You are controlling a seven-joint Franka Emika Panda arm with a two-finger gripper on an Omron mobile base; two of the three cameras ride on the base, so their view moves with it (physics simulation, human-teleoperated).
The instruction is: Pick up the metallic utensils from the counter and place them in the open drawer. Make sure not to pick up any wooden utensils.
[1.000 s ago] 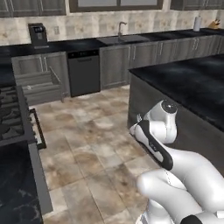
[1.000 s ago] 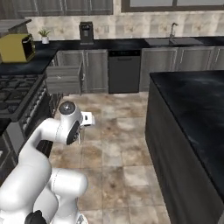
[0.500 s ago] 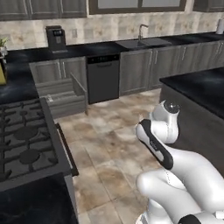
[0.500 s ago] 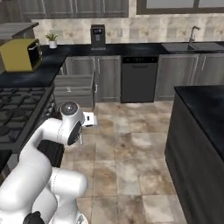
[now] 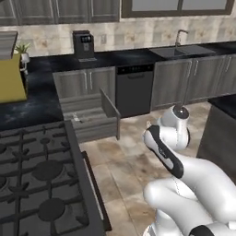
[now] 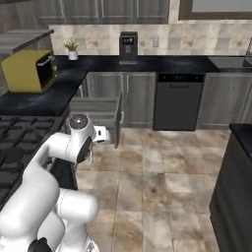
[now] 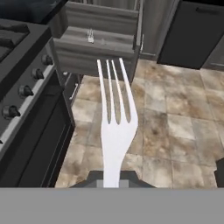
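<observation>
Item: one silver fork (image 7: pixel 114 118), all metal, four tines, held by its handle in the shut jaws of the gripper (image 7: pixel 112 178), tines pointing ahead toward the open drawer (image 7: pixel 98 41); in the hand view it hangs over the tiled floor (image 7: pixel 175 127), clear of any surface. Item: one open drawer, grey wood-grain, pulled out of the cabinet run beside the stove (image 5: pixel 37 179) and just left of the dishwasher (image 5: pixel 134 90); inside, at least one small silver piece (image 7: pixel 90 36) lies toward the back, and a faint second glint next to it is too small to name. Item: one wooden spoon, not sighted. Progress, as judged: one utensil appears already stowed, one is in carriage, not yet delivered; the arm still has floor to cross before the fork stands over the drawer. Remaining pieces on the worktop cannot be counted from here.
</observation>
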